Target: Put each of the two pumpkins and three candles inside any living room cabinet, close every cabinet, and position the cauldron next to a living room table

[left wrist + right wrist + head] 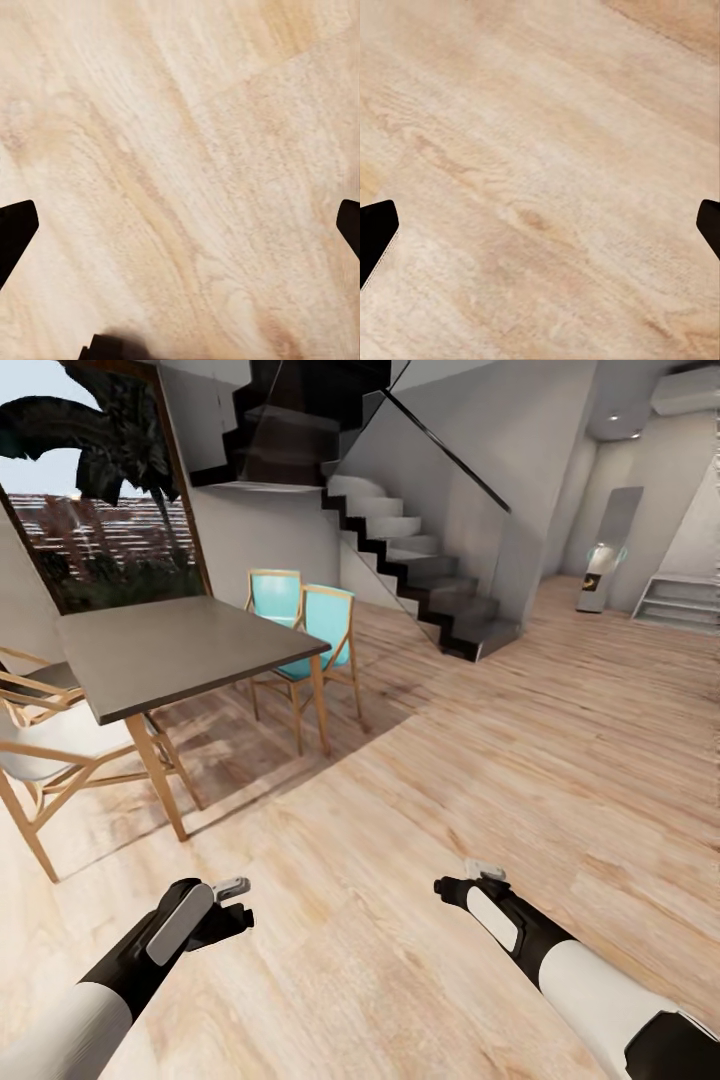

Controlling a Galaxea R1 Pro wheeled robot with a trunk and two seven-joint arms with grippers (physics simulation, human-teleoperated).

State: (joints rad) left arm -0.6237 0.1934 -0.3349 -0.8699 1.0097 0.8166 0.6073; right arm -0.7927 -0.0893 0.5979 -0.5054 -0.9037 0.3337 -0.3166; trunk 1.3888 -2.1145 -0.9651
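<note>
Both the left gripper [236, 900] and the right gripper [470, 876] are held spread and empty low over the wooden floor [420, 810], seemingly for travel, while beyond them a grey table [180, 650], turquoise chairs [322, 622] and stairs [440, 595] are seen, with no pumpkins, candles or cabinet among them.

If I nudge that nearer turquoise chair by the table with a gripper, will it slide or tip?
The nearer turquoise chair has thin wooden legs and an open frame, so it is probably light. On the smooth wood floor it likely slides. Pushed high on its tall back, it might tip.
</note>
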